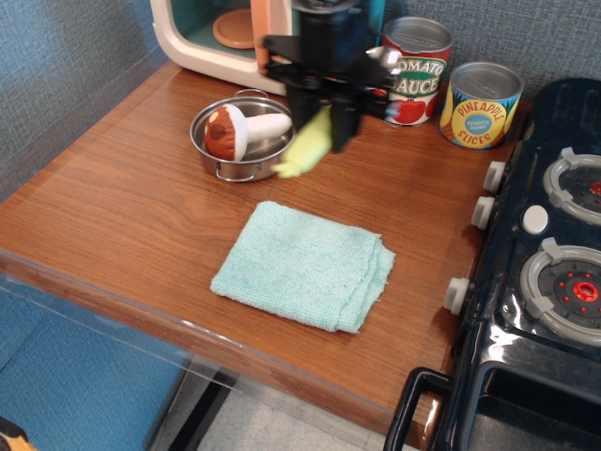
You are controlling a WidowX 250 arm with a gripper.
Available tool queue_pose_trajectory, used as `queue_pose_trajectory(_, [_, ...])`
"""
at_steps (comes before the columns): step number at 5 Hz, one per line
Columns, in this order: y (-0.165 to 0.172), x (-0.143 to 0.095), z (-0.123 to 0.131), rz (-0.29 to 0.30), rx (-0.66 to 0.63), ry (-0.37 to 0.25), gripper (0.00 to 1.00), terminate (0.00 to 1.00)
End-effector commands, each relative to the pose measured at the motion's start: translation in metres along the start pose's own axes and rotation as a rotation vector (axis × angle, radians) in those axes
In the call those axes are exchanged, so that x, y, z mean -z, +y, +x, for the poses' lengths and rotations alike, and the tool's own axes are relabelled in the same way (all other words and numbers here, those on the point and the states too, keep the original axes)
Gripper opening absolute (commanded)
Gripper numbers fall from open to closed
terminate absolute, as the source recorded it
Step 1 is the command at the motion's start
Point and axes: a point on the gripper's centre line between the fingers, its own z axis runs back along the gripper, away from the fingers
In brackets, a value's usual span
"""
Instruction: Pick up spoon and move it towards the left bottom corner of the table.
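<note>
My gripper point(324, 117) is shut on the spoon point(305, 148) and holds it in the air above the table point(122, 207), just right of the steel pot. The pale yellow-green handle with its frilled tip shows, hanging down and to the left below the fingers. The silver bowl peeks out above and to the right of the fingers. The gripper sits in front of the toy microwave, above the far edge of the cloth.
A steel pot point(242, 141) holds a mushroom toy point(239, 130). A light blue cloth point(305, 265) lies mid-table. A toy microwave point(235, 38) stands at the back, with a tomato sauce can point(418, 70) and pineapple can point(481, 105). A black toy stove point(545, 272) is on the right.
</note>
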Motion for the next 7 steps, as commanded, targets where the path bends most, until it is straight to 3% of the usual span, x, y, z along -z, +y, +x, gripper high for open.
queue_pose_trajectory(1, [0.087, -0.031, -0.049, 0.058, -0.053, 0.014, 0.0, 0.0])
queue_pose_trajectory(3, [0.144, -0.02, -0.069, 0.112, -0.083, 0.007, 0.0, 0.0])
queue_pose_trajectory(4, [0.162, -0.001, -0.073, 0.115, -0.102, 0.042, 0.0, 0.0])
queue_pose_trajectory(5, [0.171, 0.024, -0.076, 0.096, -0.116, 0.107, 0.0, 0.0])
queue_pose_trajectory(7, [0.188, 0.06, -0.079, 0.055, -0.117, 0.159, 0.0, 0.0])
